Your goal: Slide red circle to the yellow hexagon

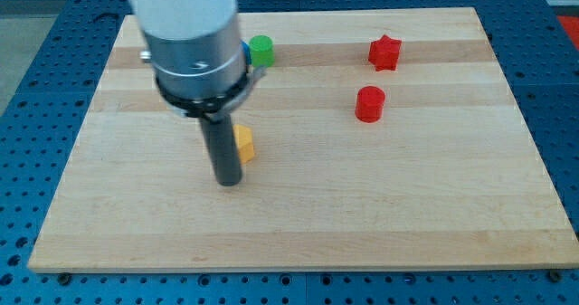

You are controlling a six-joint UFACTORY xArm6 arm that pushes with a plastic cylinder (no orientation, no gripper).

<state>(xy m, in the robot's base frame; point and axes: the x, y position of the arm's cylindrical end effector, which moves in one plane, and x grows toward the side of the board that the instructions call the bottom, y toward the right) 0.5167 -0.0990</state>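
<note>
The red circle (369, 104) sits on the wooden board at the view's right of centre. The yellow hexagon (244, 143) lies left of centre, partly hidden behind the dark rod. My tip (229, 182) rests on the board just left of and below the yellow hexagon, close to it or touching it. The tip is far to the left of the red circle.
A red star block (384, 52) sits above the red circle near the view's top. A green circle (261, 50) sits near the top beside the arm's body, with a blue block (246, 49) mostly hidden behind the arm. The wooden board (452, 205) lies on a blue perforated table.
</note>
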